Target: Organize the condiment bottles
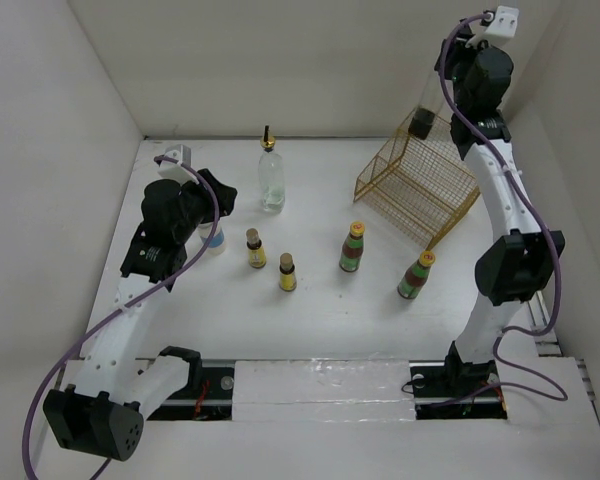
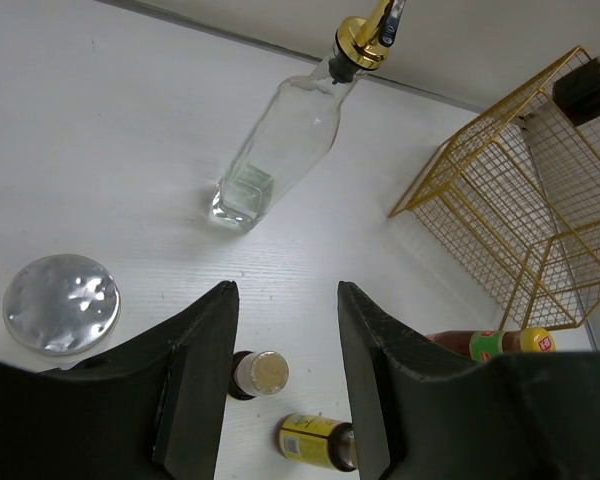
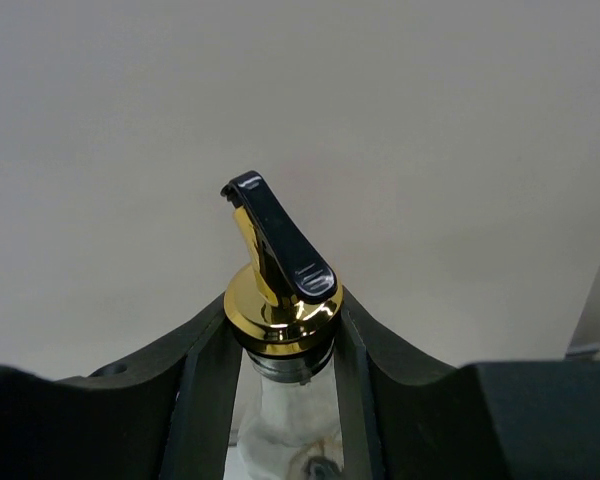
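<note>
**Item: tall clear glass bottle with gold pourer, lifted at the back right**

Location. We record one tall glass bottle (image 3: 280, 425) held high above the gold wire basket (image 1: 420, 190), well clear of the table (image 1: 310, 320). Its twin (image 1: 271, 180) stands upright at the back centre. Across the middle stand two small yellow bottles (image 1: 256, 250), two green-red-labelled bottles (image 1: 352, 248) and, on the left, the white blue-banded bottle (image 1: 214, 240).

Hands. The right gripper (image 3: 283, 312) is clamped on the neck just beneath the gold collar. The left gripper (image 2: 285, 300) hovers over the left-hand group, fingers narrowly parted with nothing between them.

Handling. We judge the bottle rigid, smooth and breakable. Being tall with a small square foot, it would tip easily when set down. It looks nearly empty, so probably light.

Where to hold. The neck under the collar suits best: it fits the jaws, and the flared collar acts as a stop if the glass slips. We would avoid the hinged pourer flap and the slick, broad body.
</note>
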`<state>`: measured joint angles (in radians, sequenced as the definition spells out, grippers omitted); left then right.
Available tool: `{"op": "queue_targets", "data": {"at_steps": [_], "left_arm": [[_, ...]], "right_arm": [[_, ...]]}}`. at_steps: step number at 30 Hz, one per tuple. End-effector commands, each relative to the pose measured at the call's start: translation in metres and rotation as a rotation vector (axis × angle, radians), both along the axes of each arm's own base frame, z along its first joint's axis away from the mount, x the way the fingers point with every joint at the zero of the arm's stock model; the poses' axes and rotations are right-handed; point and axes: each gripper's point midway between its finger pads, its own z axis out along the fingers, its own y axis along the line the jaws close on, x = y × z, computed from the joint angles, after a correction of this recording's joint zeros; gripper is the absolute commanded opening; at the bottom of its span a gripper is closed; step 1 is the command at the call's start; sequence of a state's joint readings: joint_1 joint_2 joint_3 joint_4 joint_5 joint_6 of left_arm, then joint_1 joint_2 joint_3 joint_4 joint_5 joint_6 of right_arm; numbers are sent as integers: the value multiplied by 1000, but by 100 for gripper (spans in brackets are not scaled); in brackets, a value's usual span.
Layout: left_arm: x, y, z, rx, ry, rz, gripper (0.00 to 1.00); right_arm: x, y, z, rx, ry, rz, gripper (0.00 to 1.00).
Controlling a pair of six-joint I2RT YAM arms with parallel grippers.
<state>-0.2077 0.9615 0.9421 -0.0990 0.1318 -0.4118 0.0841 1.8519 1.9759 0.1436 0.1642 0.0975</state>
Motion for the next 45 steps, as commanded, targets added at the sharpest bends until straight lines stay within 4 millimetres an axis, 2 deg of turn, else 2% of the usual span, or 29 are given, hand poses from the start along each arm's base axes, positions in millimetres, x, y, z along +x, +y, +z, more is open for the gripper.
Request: {"op": "queue_targets", "data": {"at_steps": [1, 4, 5, 7, 8, 11, 12, 15, 16, 18, 20, 21, 23, 24, 29, 34, 35, 40, 43, 44, 45], "left_arm": [[1, -4, 9, -2, -45, -22, 40], [1, -4, 9, -2, -45, -22, 40], [1, -4, 9, -2, -45, -22, 40], [3, -4, 6, 0, -36, -22, 40], [3, -4, 6, 0, -36, -22, 40], [2, -6, 6, -3, -35, -31, 40], [2, -6, 6, -3, -35, -31, 40], [3, -6, 9, -4, -45, -31, 40], [3, -6, 9, -13, -42, -28, 40], [2, -8, 9, -15, -41, -37, 40], [2, -8, 9, -15, -41, -37, 40], [2, -8, 9, -15, -41, -37, 40], [2, -8, 9, -15, -41, -37, 40], [2, -8, 9, -15, -41, -37, 40], [2, -9, 9, -17, -41, -46, 40], [1, -10, 9, -19, -40, -55, 40], [1, -10, 9, -19, -40, -55, 40], [1, -10, 9, -19, -40, -55, 40], [1, -10, 9, -19, -40, -55, 40], [1, -10, 9, -19, -40, -55, 40], [1, -10, 9, -19, -40, -55, 40]], "right_arm": [[-31, -11, 69, 16, -228, -37, 14], [-29, -15, 61, 15, -214, -61, 13], [-25, -15, 52, 14, -202, -61, 13], [-29, -14, 54, 24, -211, -72, 13], [-25, -13, 43, 21, -188, -72, 13], [-25, -13, 35, 19, -176, -72, 13], [-21, -8, 21, 19, -145, -70, 13], [-18, -7, 7, 26, -127, -84, 13], [-12, -6, -9, 21, -95, -84, 13], [-11, -4, -16, 29, -86, -100, 13], [-6, -1, -34, 29, -60, -103, 13], [-6, -1, -34, 29, -60, -103, 13], [-2, -2, -50, 35, -29, -112, 13], [-2, -3, -48, 39, -37, -121, 13], [2, -6, -80, 55, 15, -139, 14], [6, -5, -98, 81, 45, -141, 17], [9, -5, -109, 77, 66, -142, 17], [8, -6, -113, 96, 72, -147, 32], [6, -8, -113, 96, 84, -157, 53], [2, -8, -101, 100, 62, -155, 67], [0, -9, -98, 101, 61, -155, 72]]}}
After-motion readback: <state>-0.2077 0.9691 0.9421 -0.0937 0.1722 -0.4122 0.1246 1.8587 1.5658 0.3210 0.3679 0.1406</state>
